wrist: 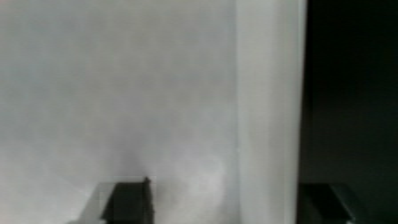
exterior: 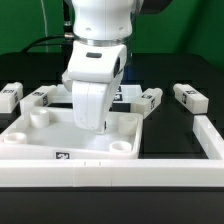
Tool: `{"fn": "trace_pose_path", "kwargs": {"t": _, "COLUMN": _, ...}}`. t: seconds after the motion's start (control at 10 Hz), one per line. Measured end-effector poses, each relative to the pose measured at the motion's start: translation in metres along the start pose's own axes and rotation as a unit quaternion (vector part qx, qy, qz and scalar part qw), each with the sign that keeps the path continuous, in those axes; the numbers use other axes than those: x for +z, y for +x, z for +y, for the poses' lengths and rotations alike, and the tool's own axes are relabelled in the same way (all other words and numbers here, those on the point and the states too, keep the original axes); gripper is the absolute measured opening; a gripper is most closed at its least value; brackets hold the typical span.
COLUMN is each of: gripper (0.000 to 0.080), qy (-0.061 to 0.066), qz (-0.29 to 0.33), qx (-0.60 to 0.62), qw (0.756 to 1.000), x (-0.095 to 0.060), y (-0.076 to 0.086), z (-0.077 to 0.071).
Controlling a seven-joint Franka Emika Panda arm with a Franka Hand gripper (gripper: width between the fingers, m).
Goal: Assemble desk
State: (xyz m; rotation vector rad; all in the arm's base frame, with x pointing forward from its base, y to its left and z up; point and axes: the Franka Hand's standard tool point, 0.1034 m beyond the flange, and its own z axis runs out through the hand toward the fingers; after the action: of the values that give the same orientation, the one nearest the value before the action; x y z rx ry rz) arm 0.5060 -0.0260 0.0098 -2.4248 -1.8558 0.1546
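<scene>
The desk panel (exterior: 45,135) is a large white tray-like board with a raised rim and round corner sockets, lying at the front of the table. Four small white tag-marked legs lie behind it: two on the exterior view's left (exterior: 10,97) (exterior: 40,97) and two on its right (exterior: 150,98) (exterior: 188,97). My gripper (exterior: 103,124) points straight down at the panel's back rim. In the wrist view the gripper (wrist: 228,205) straddles that rim (wrist: 267,100). One dark finger (wrist: 128,200) stands over the panel's floor with a gap to the rim. The other finger (wrist: 331,205) is just outside it.
A long white L-shaped rail (exterior: 110,172) runs along the front and up the exterior view's right side (exterior: 210,140), close around the panel. The marker board (exterior: 128,93) lies behind the arm. The table is black.
</scene>
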Motion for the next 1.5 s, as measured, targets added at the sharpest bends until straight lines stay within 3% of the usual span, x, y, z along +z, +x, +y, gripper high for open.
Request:
{"fn": "trace_pose_path", "kwargs": {"t": 0.1, "gripper": 0.0263, "qy": 0.001, "qz": 0.000, "qx": 0.000, "qw": 1.000, "x": 0.000, "y": 0.000, "z": 0.000}}
{"fn": "trace_pose_path", "kwargs": {"t": 0.2, "gripper": 0.0082, "qy": 0.004, "qz": -0.001, "qx": 0.000, "qw": 1.000, "x": 0.001, "y": 0.000, "z": -0.002}}
{"fn": "trace_pose_path", "kwargs": {"t": 1.0, "gripper": 0.0072, "qy": 0.004, "qz": -0.005, "qx": -0.017, "qw": 1.000, "x": 0.001, "y": 0.002, "z": -0.004}}
{"fn": "trace_pose_path", "kwargs": {"t": 1.3, "gripper": 0.0072, "qy": -0.001, "qz": -0.005, "qx": -0.080, "qw": 0.997, "x": -0.001, "y": 0.032, "z": -0.009}}
{"fn": "trace_pose_path", "kwargs": {"t": 1.5, "gripper": 0.0072, "qy": 0.000, "qz": -0.004, "qx": -0.083, "qw": 0.997, "x": 0.000, "y": 0.035, "z": -0.010}}
